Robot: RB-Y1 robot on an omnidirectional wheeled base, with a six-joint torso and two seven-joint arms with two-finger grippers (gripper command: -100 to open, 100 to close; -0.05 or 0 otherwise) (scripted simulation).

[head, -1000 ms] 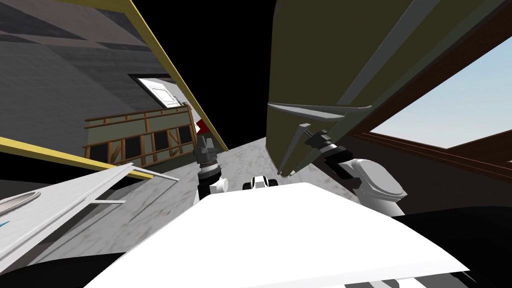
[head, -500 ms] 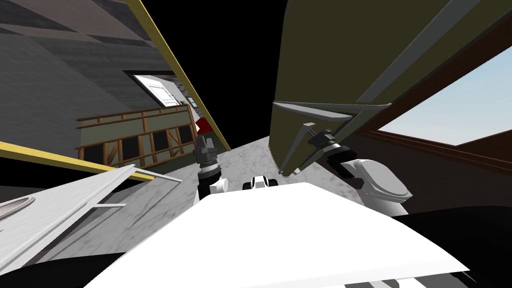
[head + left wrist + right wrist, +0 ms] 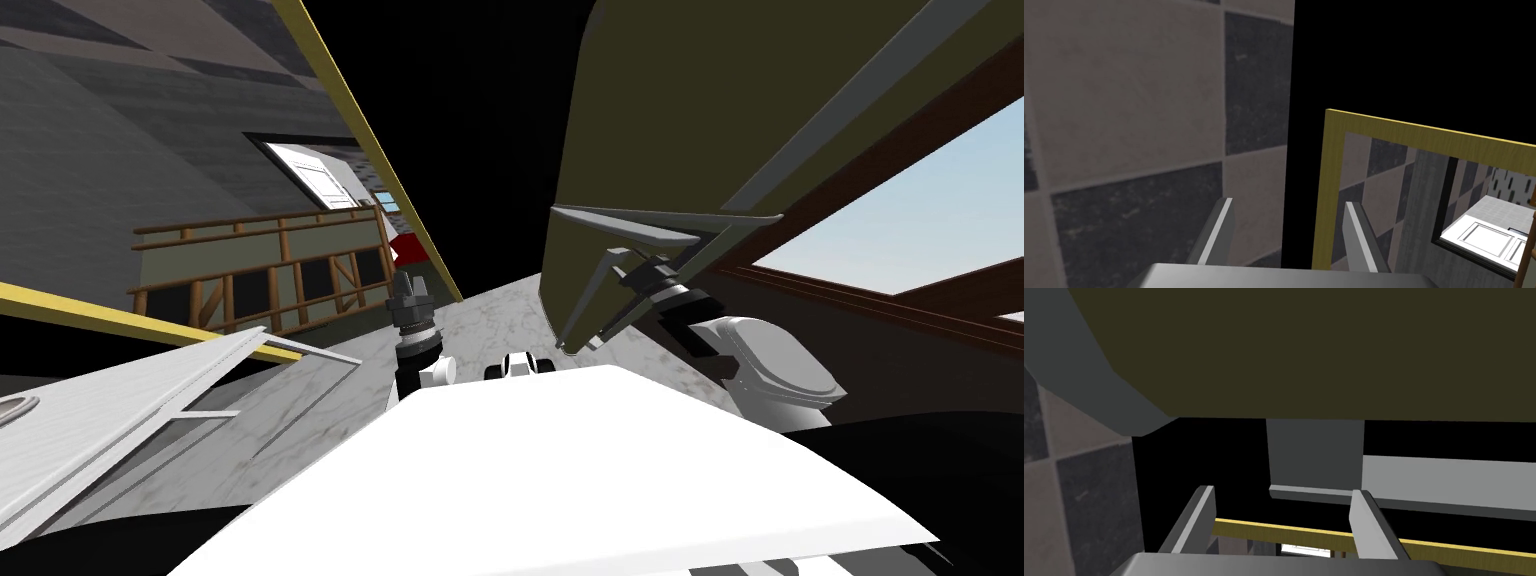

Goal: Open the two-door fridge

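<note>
Olive fridge door (image 3: 700, 120) at the robot's right. The right gripper (image 3: 1281, 490) has its fingers spread, with the door's grey handle (image 3: 1314, 458) just beyond their tips. The left gripper (image 3: 1289, 202), likewise spread, hangs well apart from the fridge.

The fridge (image 3: 700, 120) stands close on the right, a tall dark olive-green cabinet with plain flat faces. A long grey bar handle (image 3: 840, 100) runs up its upper door, and a shorter grey handle (image 3: 590, 295) runs along the lower one. A flat grey strip (image 3: 650, 220) crosses between them. Whether either door is ajar cannot be told. Up close, the handle bar (image 3: 1449, 480) stands off the olive face on a grey post (image 3: 1314, 458).
</note>
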